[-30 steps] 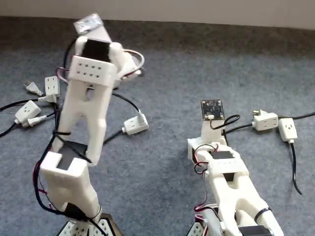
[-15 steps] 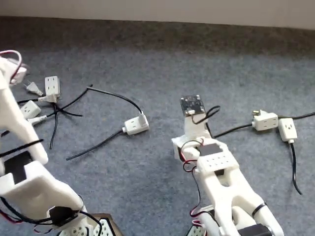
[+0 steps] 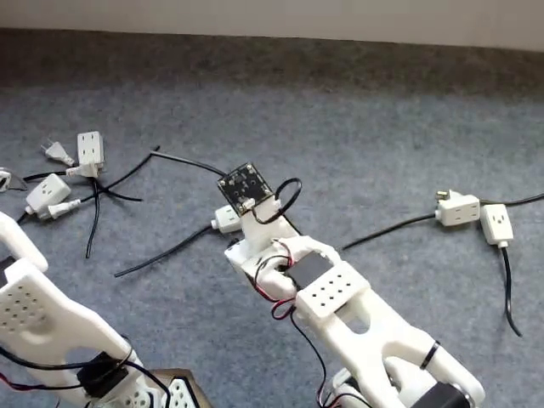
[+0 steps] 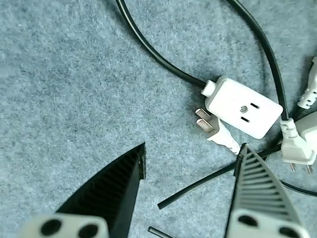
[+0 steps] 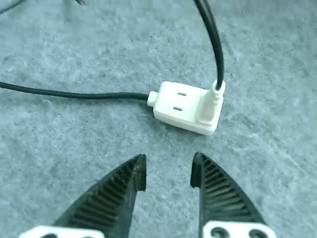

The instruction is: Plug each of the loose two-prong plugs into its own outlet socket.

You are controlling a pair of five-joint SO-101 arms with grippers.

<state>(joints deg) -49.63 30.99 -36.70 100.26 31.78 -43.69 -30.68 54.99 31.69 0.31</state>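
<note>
In the left wrist view my left gripper (image 4: 193, 151) is open above the carpet. Just beyond its fingertips lies a loose white two-prong plug (image 4: 215, 132) against a white outlet socket (image 4: 241, 107). A second white plug (image 4: 298, 147) lies beside them. This cluster sits at the far left in the high view, with two sockets (image 3: 89, 148) (image 3: 46, 190) and a loose plug (image 3: 57, 153). My right gripper (image 5: 168, 166) is open with a narrow gap, close to the middle outlet socket (image 5: 182, 106) (image 3: 226, 220), which has a white plug body (image 5: 216, 94) on one end.
Black cords (image 3: 183, 161) cross the grey carpet between the left cluster and the middle socket. Two more white sockets (image 3: 459, 208) (image 3: 496, 223) lie at the right with their cords. The right arm's camera board (image 3: 246, 187) covers the gripper from above.
The left arm has swung down and left, from over the middle cords to the left cluster. The right arm has swung left from the centre right to the middle socket.
</note>
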